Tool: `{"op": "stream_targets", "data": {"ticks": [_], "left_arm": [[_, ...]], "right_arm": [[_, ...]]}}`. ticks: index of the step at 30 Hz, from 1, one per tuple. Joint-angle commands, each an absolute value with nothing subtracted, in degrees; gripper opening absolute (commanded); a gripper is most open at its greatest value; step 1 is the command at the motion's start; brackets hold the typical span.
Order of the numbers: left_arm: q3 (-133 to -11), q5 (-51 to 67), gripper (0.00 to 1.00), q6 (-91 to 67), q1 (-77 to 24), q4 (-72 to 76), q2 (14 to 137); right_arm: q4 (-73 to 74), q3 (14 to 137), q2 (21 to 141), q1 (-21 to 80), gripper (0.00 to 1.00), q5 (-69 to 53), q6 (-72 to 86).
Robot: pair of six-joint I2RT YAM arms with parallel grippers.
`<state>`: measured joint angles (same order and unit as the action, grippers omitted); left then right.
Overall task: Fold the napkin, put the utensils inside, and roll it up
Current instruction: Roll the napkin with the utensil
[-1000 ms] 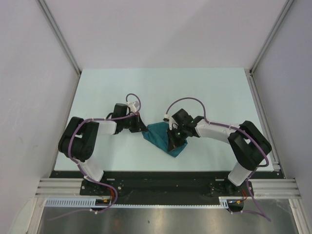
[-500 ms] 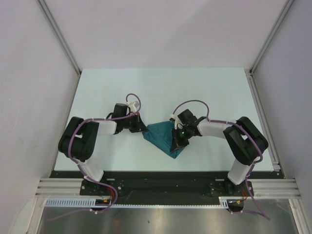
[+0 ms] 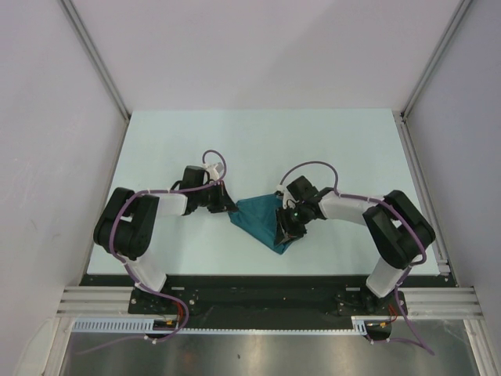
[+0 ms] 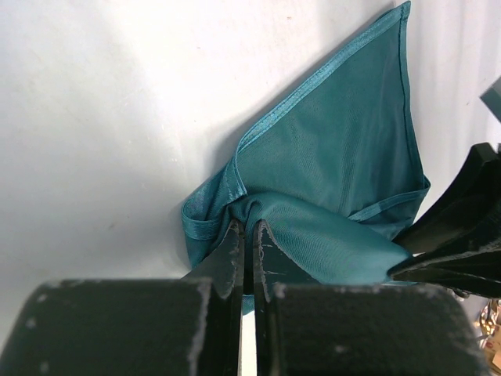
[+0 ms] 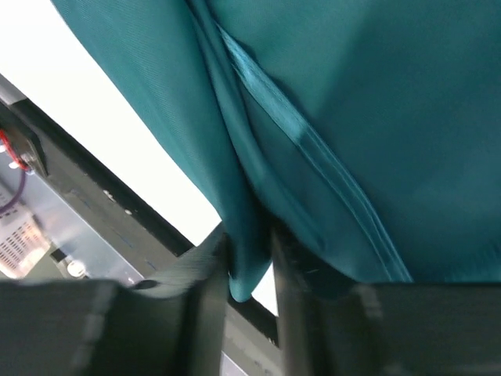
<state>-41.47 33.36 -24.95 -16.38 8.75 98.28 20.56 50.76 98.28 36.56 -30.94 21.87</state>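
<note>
Left gripper [image 4: 249, 231] pinches napkin [image 4: 337, 157] at its left corner, right gripper [image 5: 249, 251] loosely parted round its right fold: anchor left, lay fold flat.

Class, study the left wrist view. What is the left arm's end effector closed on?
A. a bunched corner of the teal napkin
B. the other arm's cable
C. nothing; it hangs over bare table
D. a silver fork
A: in the left wrist view, the left end effector has its fingers pressed together on a gathered corner of the napkin.
</note>
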Motion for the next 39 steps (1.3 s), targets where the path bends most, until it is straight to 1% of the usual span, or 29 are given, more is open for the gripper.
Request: {"op": "stream_targets", "data": {"ticks": [1, 3, 8, 11, 12, 15, 19, 22, 23, 24, 25, 29, 32, 33, 34, 35, 36, 39], "left_arm": [[-42.0, 25.9, 0.0, -21.7, -15.7, 5.9, 99.8], [-42.0, 26.1, 0.0, -21.8, -15.7, 6.0, 99.8], [-42.0, 26.5, 0.0, -21.8, -15.7, 5.8, 99.5], [-42.0, 26.5, 0.0, -21.8, -15.7, 5.9, 99.2], [-42.0, 26.5, 0.0, -21.7, -15.6, 5.9, 99.3], [-42.1, 26.6, 0.0, -21.8, -15.7, 6.1, 99.5], [-42.0, 26.7, 0.0, -21.7, -15.7, 6.0, 99.5], [-42.0, 26.9, 0.0, -21.7, -15.6, 6.1, 99.4], [-42.1, 26.9, 0.0, -21.8, -15.7, 6.1, 99.4], [-42.0, 27.1, 0.0, -21.8, -15.7, 6.1, 99.4], [-42.0, 27.1, 0.0, -21.8, -15.7, 6.1, 99.4], [-41.9, 27.2, 0.0, -21.8, -15.7, 6.1, 99.1], [-41.8, 27.2, 0.0, -21.9, -15.6, 6.1, 98.8], [-41.7, 27.2, 0.0, -21.9, -15.7, 6.2, 98.7], [-41.7, 27.3, 0.0, -22.0, -15.7, 6.2, 98.7], [-41.8, 27.3, 0.0, -22.0, -15.7, 6.2, 98.7], [-41.8, 27.4, 0.0, -22.1, -15.7, 6.2, 98.7], [-41.7, 27.6, 0.0, -22.2, -15.7, 6.2, 98.7]], "right_arm": [[30.4, 48.5, 95.8, 36.4, 0.39, -20.6, 20.6], [30.7, 48.3, 94.8, 36.5, 0.41, -19.7, 20.7], [31.3, 48.2, 94.9, 37.1, 0.41, -17.9, 21.4], [31.2, 48.0, 94.7, 37.5, 0.37, -17.6, 21.7], [30.9, 47.9, 94.7, 37.6, 0.34, -17.6, 21.7], [30.8, 47.8, 95.4, 37.6, 0.29, -17.1, 21.7], [31.0, 47.5, 96.5, 37.5, 0.29, -16.7, 21.7], [32.2, 48.0, 94.3, 38.2, 0.34, -16.6, 21.8], [33.7, 48.4, 93.3, 38.3, 0.41, -16.4, 22.0], [34.8, 49.5, 92.3, 38.6, 0.44, -15.6, 22.1], [35.8, 50.4, 90.1, 38.8, 0.52, -15.2, 22.1], [41.1, 56.1, 85.5, 40.8, 0.69, -12.3, 21.9], [41.4, 62.5, 84.8, 44.7, 0.74, -8.5, 19.4], [40.7, 63.7, 84.9, 46.3, 0.75, -4.8, 16.8], [39.7, 64.8, 85.3, 50.1, 0.76, -2.7, 15.5], [37.9, 66.5, 85.8, 51.8, 0.76, -0.4, 14.3], [36.6, 67.1, 87.2, 53.5, 0.77, 3.8, 11.3], [31.1, 68.6, 91.6, 57.0, 0.77, 8.6, 6.2]]}}
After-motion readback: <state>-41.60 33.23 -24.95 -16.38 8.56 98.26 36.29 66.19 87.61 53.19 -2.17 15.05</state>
